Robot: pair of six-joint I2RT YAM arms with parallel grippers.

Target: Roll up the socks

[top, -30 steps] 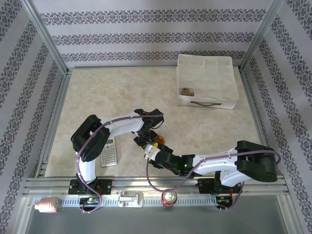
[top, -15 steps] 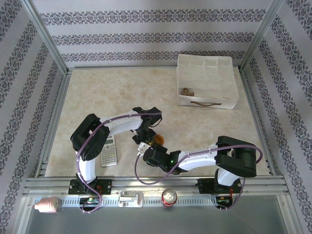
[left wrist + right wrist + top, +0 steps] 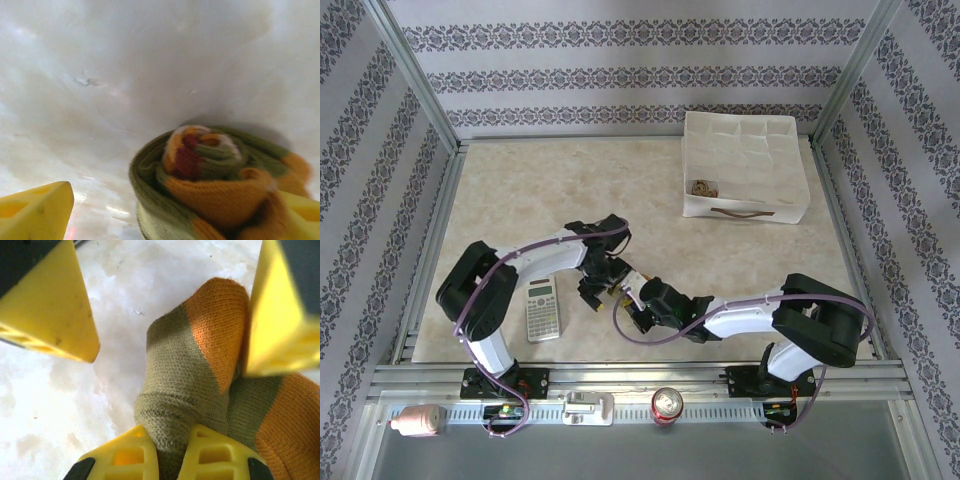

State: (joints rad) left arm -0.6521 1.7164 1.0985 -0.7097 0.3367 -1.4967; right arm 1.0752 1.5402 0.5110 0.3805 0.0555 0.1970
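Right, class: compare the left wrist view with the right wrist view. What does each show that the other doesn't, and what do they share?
Left wrist: the rolled end of the olive sock, a spiral with red and white inside. Right wrist: the right gripper shut on an olive fold, beside an orange patch. Both: that sock on the pale tabletop, between the open yellow fingers of the left gripper.
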